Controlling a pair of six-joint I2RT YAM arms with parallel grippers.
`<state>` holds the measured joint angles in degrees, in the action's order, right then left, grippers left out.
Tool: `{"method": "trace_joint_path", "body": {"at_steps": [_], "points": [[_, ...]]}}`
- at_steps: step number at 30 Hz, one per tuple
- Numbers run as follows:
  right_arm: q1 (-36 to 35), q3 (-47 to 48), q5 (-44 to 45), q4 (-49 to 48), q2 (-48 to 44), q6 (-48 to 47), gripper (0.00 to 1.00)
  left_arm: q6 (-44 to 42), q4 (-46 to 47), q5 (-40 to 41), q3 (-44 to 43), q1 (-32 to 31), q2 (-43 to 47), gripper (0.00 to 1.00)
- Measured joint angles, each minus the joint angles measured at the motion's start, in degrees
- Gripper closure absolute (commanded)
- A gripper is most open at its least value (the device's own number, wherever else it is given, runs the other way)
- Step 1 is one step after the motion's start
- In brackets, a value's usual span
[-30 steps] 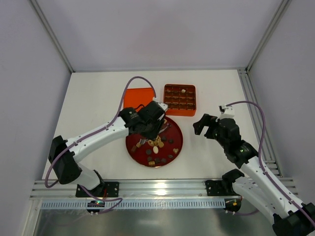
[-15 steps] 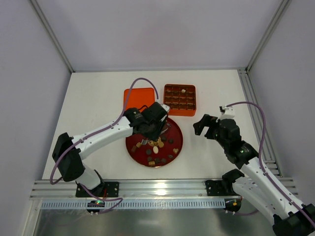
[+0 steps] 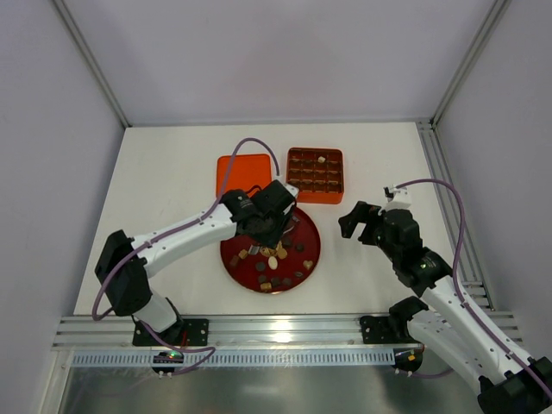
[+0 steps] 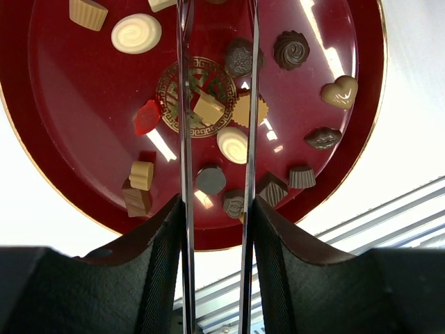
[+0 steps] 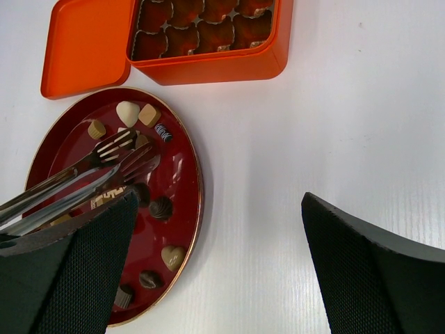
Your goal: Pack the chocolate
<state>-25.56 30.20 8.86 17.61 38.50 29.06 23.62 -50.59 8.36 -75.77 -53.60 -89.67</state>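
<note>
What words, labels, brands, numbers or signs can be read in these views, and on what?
None can be read.
The plate has a gold medallion at its centre: ornament only, no legible characters.
The orange box and lid: plain, no print visible.
The tongs: bare metal.
The small board on the near rail, top view: too small to read.

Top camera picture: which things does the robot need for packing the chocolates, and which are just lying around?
For the job: the chocolate, red plate under it, orange box with grid, tongs in the left gripper.

Just lying about: orange lid beside the box, purple cable, metal rail, right gripper open and empty.
</note>
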Motion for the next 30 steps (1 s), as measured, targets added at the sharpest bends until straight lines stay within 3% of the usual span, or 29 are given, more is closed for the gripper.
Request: {"method": "trace_joint_path", "body": {"at_steps": [17,24,30], "points": [[0.0,-0.2,0.0,0.0,-0.2,0.0,0.0,0.0,0.2,0.2,0.0,0.0,-2.3,0.64],[0.0,-0.2,0.0,0.0,-0.3,0.0,0.0,0.0,0.2,0.4,0.0,0.0,-2.3,0.76],[0.0,-0.2,0.0,0.0,-0.3,0.0,0.0,-0.1,-0.2,0.7,-0.2,0.0,-2.3,0.78]]}}
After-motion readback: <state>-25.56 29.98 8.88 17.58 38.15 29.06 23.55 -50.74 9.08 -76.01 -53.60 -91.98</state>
